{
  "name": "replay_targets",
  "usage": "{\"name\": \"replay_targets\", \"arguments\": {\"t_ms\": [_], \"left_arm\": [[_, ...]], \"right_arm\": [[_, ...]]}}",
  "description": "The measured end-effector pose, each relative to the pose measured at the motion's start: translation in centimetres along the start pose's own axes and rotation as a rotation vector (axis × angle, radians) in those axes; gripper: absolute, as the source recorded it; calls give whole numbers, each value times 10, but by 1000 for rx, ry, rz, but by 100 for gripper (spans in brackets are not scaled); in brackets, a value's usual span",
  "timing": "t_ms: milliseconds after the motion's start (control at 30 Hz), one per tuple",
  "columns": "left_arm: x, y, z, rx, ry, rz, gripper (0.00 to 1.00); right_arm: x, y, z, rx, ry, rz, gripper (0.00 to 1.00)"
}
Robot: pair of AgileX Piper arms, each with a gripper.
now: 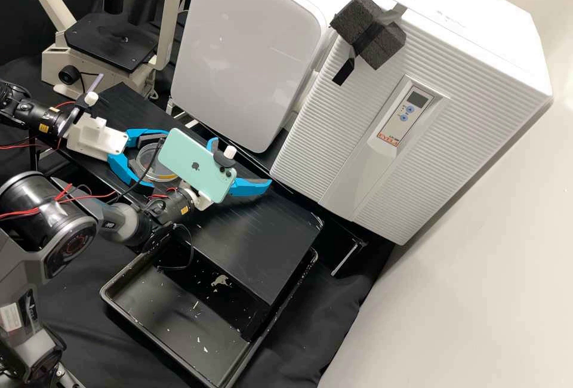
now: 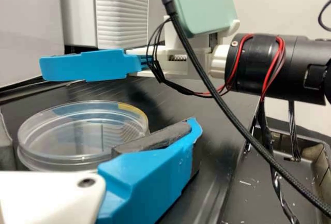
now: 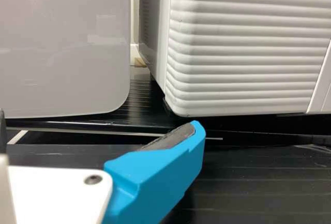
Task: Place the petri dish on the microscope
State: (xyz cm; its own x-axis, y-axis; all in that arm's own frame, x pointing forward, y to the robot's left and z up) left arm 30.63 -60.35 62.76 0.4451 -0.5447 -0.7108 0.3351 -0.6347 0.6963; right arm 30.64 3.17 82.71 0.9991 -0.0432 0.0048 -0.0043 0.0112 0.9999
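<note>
Around the dish (image 2: 77,133), the left gripper (image 1: 156,160) is standing with fingers apart; nearby, the right gripper (image 1: 243,164) is standing open too.

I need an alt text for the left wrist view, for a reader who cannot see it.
A clear petri dish sits at the left tool; whether gripped is unclear. Farther off are the other arm, with a blue finger and mounted green phone, and a white ribbed cabinet.

High view looks down, wrist views across
</note>
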Motion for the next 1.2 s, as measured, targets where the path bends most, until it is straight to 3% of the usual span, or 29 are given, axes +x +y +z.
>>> {"name": "replay_targets", "arguments": {"t_ms": [267, 300, 533, 1200], "left_arm": [[0, 0, 0, 19, 0, 2, 100], [0, 0, 0, 18, 1, 3, 0], [-1, 0, -1, 29, 10, 7, 0], [-2, 0, -3, -1, 37, 25, 0]], "right_arm": [[0, 0, 0, 0, 0, 0, 100], [0, 0, 0, 0, 0, 0, 100], [0, 0, 0, 0, 0, 0, 100], [0, 0, 0, 0, 0, 0, 100]]}}
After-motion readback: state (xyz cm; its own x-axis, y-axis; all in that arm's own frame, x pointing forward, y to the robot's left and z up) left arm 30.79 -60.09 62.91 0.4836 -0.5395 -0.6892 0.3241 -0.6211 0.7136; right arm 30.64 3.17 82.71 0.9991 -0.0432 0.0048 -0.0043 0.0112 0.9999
